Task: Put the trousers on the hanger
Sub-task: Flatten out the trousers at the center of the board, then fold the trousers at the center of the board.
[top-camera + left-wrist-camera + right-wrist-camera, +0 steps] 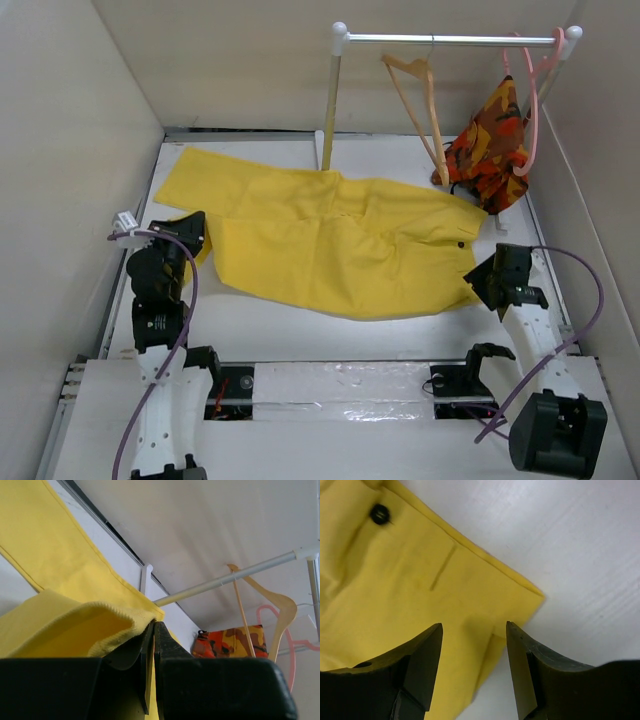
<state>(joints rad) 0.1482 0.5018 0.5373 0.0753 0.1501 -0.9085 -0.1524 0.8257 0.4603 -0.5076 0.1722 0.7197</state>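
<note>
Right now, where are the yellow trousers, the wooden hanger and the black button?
yellow trousers (330, 240), top view, middle of the cloth.
wooden hanger (282, 602), left wrist view, curved shoulder.
black button (379, 514), right wrist view, its centre.

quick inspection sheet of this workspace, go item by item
surface: white table, mostly covered by cloth
job's things: yellow trousers spread flat on the table; wooden hanger hooked on the rail, nothing on it
clutter: pink hanger and orange-red patterned garment at the rail's right end
grippers: left hand shut on a trouser edge; right hand open over the waist corner near the button
cables: purple cables loop along both arms, clear of the cloth
surroundings: plain beige walls on three sides
</note>
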